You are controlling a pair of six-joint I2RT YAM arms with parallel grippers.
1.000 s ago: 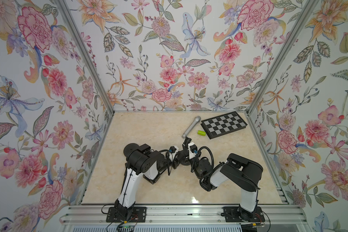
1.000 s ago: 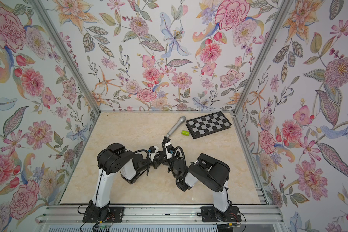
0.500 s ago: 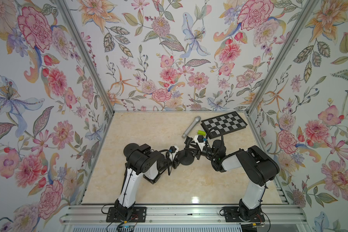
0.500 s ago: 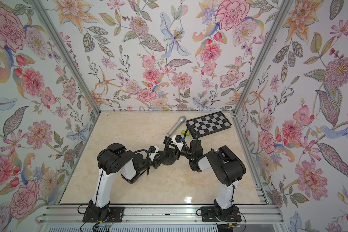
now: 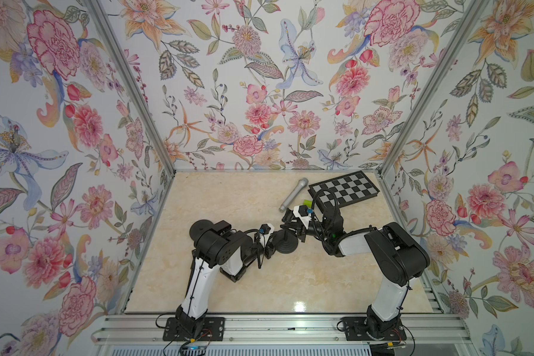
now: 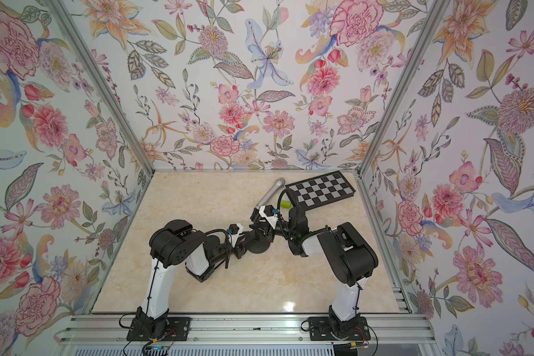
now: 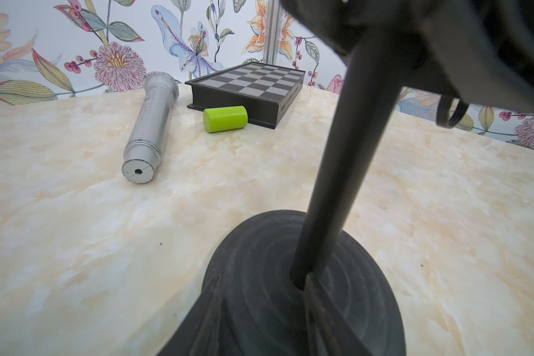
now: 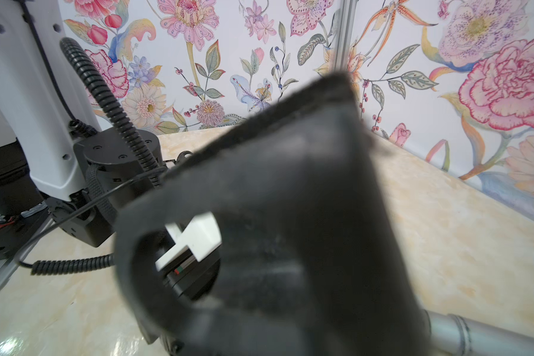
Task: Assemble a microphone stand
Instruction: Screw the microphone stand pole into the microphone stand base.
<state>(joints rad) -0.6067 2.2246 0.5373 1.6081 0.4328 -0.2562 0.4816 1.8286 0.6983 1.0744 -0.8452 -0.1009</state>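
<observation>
A blurred black clip [image 8: 290,231] fills the right wrist view, so I cannot tell how the right gripper [image 5: 293,228] stands. The left gripper [image 5: 274,245], partly closed, pinches the stand base [image 5: 287,246] at the centre in a top view. In the left wrist view the pole [image 7: 346,172] leans toward upper right.

A blurred black piece [image 8: 290,231] fills the middle, very close to the lens. A rounded opening near one end shows a white bracket [image 8: 195,243] behind it. Beyond stands the left arm [image 8: 43,123], a white link over a black joint, with a ribbed cable [image 8: 111,104] along it. The end of a silver microphone [image 8: 487,337] juts out from behind the piece, low over the marble tabletop [image 8: 460,240], with floral walls [image 8: 506,77] behind.
</observation>
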